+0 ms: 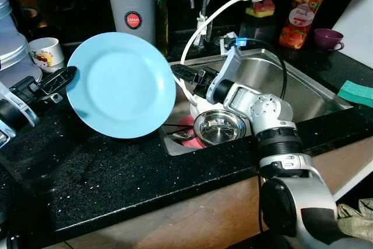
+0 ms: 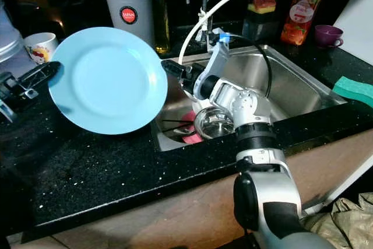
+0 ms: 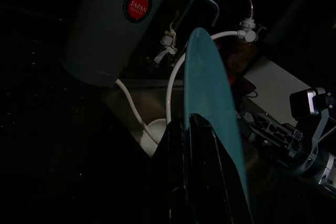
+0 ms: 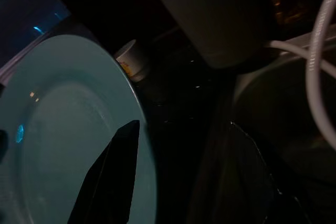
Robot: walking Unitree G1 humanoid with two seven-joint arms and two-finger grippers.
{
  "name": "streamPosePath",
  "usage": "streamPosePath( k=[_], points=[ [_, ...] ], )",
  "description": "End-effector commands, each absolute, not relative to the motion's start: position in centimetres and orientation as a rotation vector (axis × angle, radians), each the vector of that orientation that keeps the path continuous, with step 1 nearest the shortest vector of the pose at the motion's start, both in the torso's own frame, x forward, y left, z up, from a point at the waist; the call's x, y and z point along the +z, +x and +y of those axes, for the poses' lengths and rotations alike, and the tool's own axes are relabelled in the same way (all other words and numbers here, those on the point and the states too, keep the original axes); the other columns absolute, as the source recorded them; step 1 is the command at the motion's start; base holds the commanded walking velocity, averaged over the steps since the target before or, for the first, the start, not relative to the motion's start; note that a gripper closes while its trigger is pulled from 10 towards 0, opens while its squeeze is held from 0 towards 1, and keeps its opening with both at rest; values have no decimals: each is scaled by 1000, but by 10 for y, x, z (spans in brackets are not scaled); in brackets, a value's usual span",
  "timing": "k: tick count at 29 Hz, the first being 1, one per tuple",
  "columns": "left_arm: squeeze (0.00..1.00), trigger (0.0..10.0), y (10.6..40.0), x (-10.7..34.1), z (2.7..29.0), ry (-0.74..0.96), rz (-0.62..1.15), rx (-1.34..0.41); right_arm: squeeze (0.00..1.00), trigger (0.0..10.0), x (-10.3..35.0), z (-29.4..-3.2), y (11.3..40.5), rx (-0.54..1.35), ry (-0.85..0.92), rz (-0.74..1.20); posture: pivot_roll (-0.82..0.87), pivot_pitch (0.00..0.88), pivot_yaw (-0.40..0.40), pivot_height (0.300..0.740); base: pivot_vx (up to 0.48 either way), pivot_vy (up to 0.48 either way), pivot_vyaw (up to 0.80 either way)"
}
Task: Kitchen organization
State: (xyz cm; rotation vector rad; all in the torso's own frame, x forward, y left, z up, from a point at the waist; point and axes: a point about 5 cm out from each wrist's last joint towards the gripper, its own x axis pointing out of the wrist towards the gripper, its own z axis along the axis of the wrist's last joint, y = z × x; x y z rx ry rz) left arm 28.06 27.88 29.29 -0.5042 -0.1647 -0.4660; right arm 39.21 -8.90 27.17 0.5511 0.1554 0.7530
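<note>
Blue plate (image 1: 121, 84) hides the sink's (image 1: 303, 94) left rim. Steel bowl (image 1: 219, 126) covers most of a pink item below. Left arm cut off at frame edge. Wrist views too dark for counter detail

The black speckled table (image 1: 116, 185) carried a grey canister (image 1: 132, 9), a white mug (image 1: 46, 53), a purple cup (image 1: 327, 38), a soap bottle (image 1: 301, 17) and a green sponge (image 1: 355, 92).
</note>
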Motion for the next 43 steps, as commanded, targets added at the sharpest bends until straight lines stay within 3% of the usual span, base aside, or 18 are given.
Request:
streamPosePath(
  k=[1,17,18,19,21,22,36,37,38,43],
  points=[
    [0,0,277,297,281,-498,-176,-468,0,10000,272,-85,392,762,537,166,53,76,-33,740,0,0,0],
    [0,0,282,294,268,-533,-163,-510,0,10000,264,-60,377,909,563,226,49,76,-28,740,0,0,0],
    [0,0,282,293,267,-538,-160,-512,0,4980,265,-57,375,925,574,228,49,75,-28,740,0,0,0],
    [0,0,283,292,266,-541,-158,-514,0,1882,265,-55,374,940,584,228,48,75,-27,740,0,0,0],
    [0,0,283,292,266,-541,-158,-514,0,1882,265,-55,374,940,584,228,48,75,-27,740,0,0,0],
    [0,0,283,292,265,-542,-155,-515,0,0,267,-54,373,950,596,227,48,75,-26,740,0,0,0],
    [0,0,283,286,272,-519,-120,-452,0,0,278,-57,371,975,686,202,55,77,-27,740,0,0,0],
    [51,4667,285,285,273,-507,-110,-432,0,0,280,-58,372,971,697,198,55,77,-27,740,0,0,0],
    [1000,10000,286,285,274,-516,-106,-419,0,0,281,-59,372,967,704,195,56,80,-25,740,0,0,0],
    [1000,10000,294,286,286,-526,-113,-320,0,0,284,-71,378,928,726,178,55,83,-21,740,0,0,0]
  ],
)
